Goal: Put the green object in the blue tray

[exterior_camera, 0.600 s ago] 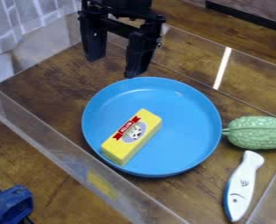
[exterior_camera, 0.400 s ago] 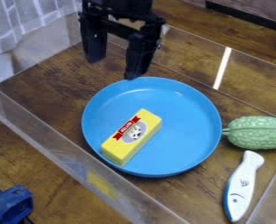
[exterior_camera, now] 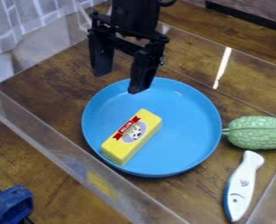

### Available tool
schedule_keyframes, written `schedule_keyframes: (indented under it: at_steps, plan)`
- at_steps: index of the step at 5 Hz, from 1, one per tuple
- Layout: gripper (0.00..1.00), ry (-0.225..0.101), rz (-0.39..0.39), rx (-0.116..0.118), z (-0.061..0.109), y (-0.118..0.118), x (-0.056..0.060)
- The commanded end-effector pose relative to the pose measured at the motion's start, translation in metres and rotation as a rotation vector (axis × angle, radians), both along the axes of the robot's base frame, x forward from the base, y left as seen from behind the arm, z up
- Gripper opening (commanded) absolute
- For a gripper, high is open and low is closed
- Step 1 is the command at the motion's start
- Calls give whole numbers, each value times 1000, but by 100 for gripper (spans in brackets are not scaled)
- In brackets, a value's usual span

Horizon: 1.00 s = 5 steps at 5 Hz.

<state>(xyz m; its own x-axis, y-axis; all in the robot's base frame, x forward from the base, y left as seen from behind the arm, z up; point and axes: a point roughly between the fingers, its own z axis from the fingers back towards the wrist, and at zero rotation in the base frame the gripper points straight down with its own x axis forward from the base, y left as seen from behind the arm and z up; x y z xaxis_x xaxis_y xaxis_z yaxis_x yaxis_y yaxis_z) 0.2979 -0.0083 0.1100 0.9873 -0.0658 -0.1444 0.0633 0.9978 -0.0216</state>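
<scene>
Brown wooden bench (exterior_camera: 58,92), glossy, with a clear plastic wall along the near edge. At centre, blue tray (exterior_camera: 196,112), round and shallow-rimmed, widest thing here. Above its far-left rim, black claw (exterior_camera: 120,70), pointing down, jaws spread wide, nothing held. Inside the tray, left of middle, yellow block (exterior_camera: 130,136) with red label, lying flat. Just outside the tray's right rim, touching it or very nearly, green object (exterior_camera: 256,133), bumpy and oval, on the bench. Below that, white-and-blue fish toy (exterior_camera: 242,185), apart from the tray.

Nothing done yet, by the look of it: green object not in the tray, claw well away on the opposite side.

Risks from here: rounded, ridged skin likely to slip or roll under an off-centre pinch. Closeness to the rim leaves little room for a finger on that side, so may nudge or tip the tray. Fish toy near enough to be clipped on descent. Yellow block takes up landing space; a release onto it may roll off.
</scene>
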Motion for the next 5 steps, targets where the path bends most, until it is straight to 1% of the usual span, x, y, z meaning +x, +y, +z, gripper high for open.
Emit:
schedule_keyframes:
  at_steps: [1,2,3,4,5]
  plan:
    - [100,-33,-12,-5,7,-7,-4]
    - [100,-20,-23,-9,2,-12,-8]
    - [100,-21,-42,-18,-12,-23,8]
    - [100,-37,-89,-26,-25,-39,31]
    - [100,-59,-207,-33,-31,-64,50]
